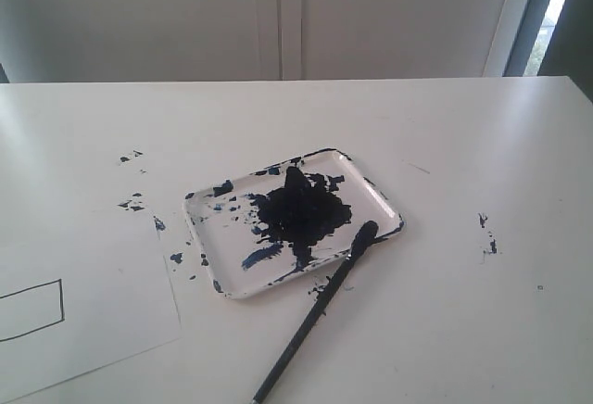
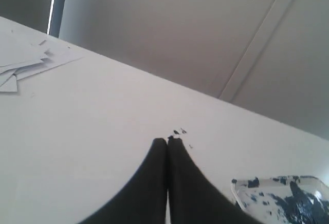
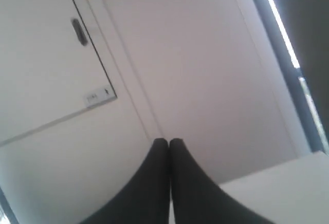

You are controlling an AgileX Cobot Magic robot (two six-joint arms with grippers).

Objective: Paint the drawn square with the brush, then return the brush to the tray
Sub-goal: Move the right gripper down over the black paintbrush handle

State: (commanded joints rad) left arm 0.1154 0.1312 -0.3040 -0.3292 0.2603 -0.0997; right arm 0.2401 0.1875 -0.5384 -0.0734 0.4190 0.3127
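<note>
The white tray (image 1: 382,202), blotched with black-blue paint, sits mid-table; a corner of the tray (image 2: 241,189) shows in the left wrist view. The black brush (image 1: 310,320) lies with its blackened tip on the tray's near right rim and its handle running toward the table's front edge. The drawn square (image 1: 31,309), white inside, is on a sheet at the front left, cut by the frame edge. Neither gripper appears in the exterior view. My left gripper (image 2: 167,141) is shut and empty, above the table. My right gripper (image 3: 168,141) is shut and empty, facing a wall.
Dark paint specks (image 1: 132,204) dot the table left of the tray, and more specks (image 1: 486,234) lie to its right. A white paper sheet (image 1: 83,316) carries the square. Loose papers (image 2: 28,59) lie at the table's far corner in the left wrist view.
</note>
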